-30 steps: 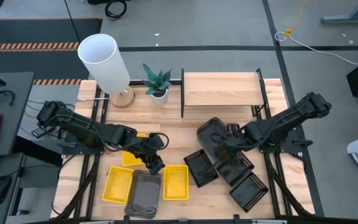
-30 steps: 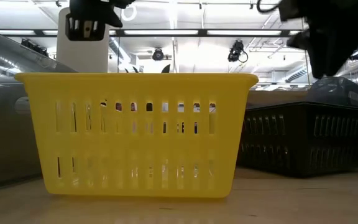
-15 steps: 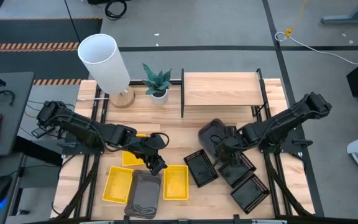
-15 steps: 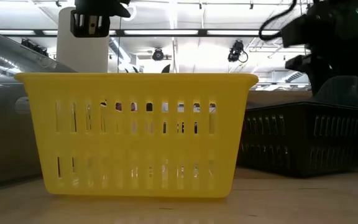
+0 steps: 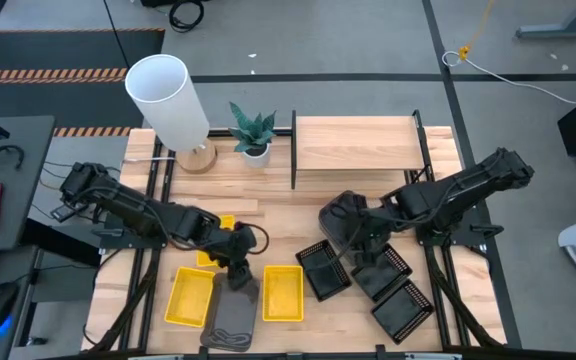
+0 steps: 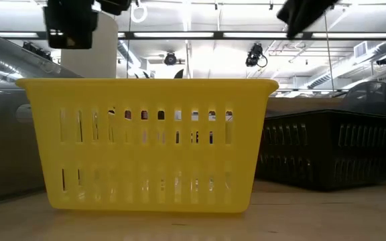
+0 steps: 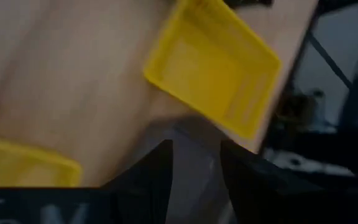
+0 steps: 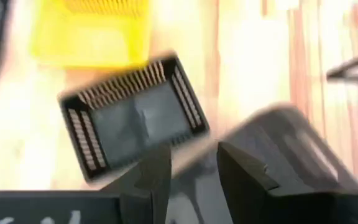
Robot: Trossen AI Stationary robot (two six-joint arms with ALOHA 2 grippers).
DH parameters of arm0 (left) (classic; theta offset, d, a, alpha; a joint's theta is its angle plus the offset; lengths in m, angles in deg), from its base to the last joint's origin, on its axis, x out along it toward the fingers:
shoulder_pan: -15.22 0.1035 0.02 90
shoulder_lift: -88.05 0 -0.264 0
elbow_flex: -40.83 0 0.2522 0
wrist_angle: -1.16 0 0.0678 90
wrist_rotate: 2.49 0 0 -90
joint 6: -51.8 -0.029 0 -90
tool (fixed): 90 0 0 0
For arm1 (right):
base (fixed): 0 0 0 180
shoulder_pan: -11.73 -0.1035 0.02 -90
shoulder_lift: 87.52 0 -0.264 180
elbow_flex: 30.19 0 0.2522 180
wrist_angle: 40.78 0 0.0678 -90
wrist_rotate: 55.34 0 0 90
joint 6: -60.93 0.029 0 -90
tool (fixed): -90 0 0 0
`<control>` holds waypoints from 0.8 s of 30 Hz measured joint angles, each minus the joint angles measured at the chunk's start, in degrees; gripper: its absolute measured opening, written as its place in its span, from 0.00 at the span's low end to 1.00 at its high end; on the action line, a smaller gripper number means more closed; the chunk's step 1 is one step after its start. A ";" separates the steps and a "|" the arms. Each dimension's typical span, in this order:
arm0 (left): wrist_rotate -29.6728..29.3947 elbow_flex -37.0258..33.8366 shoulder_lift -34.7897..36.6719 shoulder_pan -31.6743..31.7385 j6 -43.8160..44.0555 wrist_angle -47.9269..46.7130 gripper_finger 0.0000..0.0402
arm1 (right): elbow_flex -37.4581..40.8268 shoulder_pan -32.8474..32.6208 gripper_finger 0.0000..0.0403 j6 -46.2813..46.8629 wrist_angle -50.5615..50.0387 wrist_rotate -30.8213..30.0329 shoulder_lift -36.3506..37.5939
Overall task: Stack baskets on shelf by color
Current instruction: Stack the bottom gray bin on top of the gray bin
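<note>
In the high view, two yellow baskets (image 5: pixel 190 296) (image 5: pixel 283 292) flank a dark grey basket stack (image 5: pixel 230 312) near the table's near edge. A third yellow basket (image 5: pixel 211 240) lies partly under my left arm. My left gripper (image 5: pixel 236 264) is open and hovers over the grey stack's far end (image 7: pixel 194 146). Another grey basket (image 5: pixel 340 214) and three black mesh baskets (image 5: pixel 323 268) (image 5: pixel 383 268) (image 5: pixel 403 308) sit on the right. My right gripper (image 5: pixel 358 243) is open above the gap between the grey basket (image 8: pixel 284 149) and a mesh basket (image 8: pixel 132 121). The shelf (image 5: pixel 355 143) stands at the far edge.
A white lamp (image 5: pixel 171 100) and a small potted plant (image 5: pixel 254 130) stand at the far left beside the shelf. Bare wood lies between the shelf and the baskets. In the low view a yellow basket (image 6: pixel 149 144) fills the foreground, with a black basket (image 6: pixel 327 150) behind it.
My left gripper has shifted toward the table's left and near edges, from beside the right-hand yellow basket to over the grey stack. My right gripper has risen and moved slightly toward the left, away from the mesh basket. The right-hand grey basket and the two black baskets nearest the right edge have shifted slightly to the right; the other baskets have stayed put.
</note>
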 joint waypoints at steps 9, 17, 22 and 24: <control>10.04 0.02 -1.34 -11.42 -2.15 0.04 0.33 | -0.24 -3.52 0.33 2.09 1.26 -3.60 0.02; 8.10 0.02 -4.25 -18.33 7.95 11.49 0.34 | -0.24 -4.33 0.33 3.51 3.64 -4.67 0.02; 7.50 3.70 -9.13 -22.63 11.59 13.90 0.35 | -0.24 -4.31 0.33 3.70 4.74 -4.68 0.02; 7.04 6.62 -11.60 -24.03 10.80 12.36 0.35 | -0.24 -4.31 0.33 3.69 5.29 -4.69 0.00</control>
